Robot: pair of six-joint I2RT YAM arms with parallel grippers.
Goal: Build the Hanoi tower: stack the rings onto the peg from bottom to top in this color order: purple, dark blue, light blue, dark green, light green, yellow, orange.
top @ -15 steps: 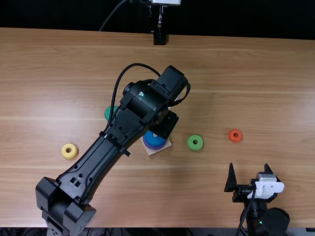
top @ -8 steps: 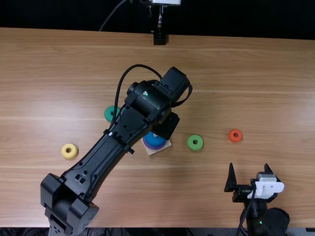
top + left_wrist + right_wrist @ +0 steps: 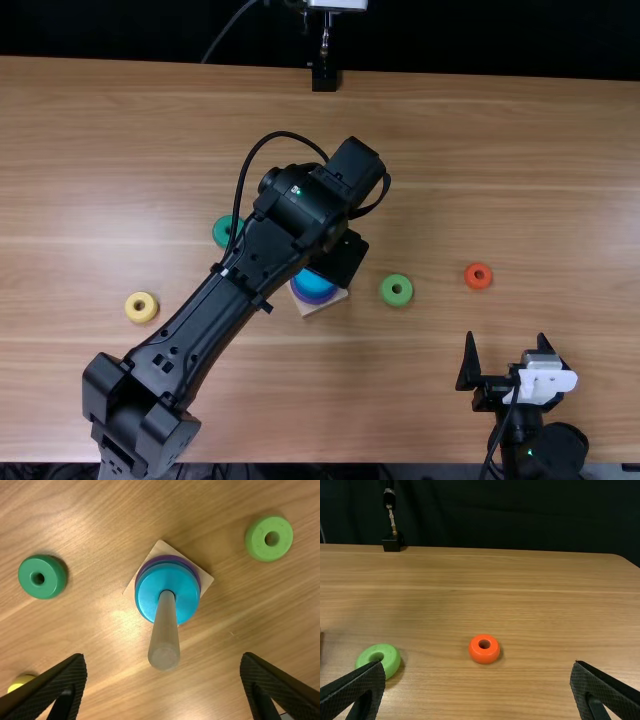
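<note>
My left gripper (image 3: 340, 258) hangs over the stack in the top view; in the left wrist view the left gripper (image 3: 164, 656) stands open, fingers on either side of the wooden peg (image 3: 164, 635). Topmost on the peg lies the light blue ring (image 3: 147, 595), with a darker blue edge and the purple ring (image 3: 167, 557) below. Loose rings lie around: dark green (image 3: 221, 231), light green (image 3: 396, 301), yellow (image 3: 131, 308), orange (image 3: 478, 285). At the lower right my right gripper (image 3: 506, 342) is open; in the right wrist view, the right gripper (image 3: 479, 666) has nothing between its fingers.
The square wooden base (image 3: 335, 302) sits under the stack, partly covered by the left arm, which stretches across the table's left half. A black stand (image 3: 324, 77) is at the table's far edge.
The light blue ring has come down over the dark blue one on the stack. The left arm first shifted slightly to the right, then barely moved. The right arm stayed still.
</note>
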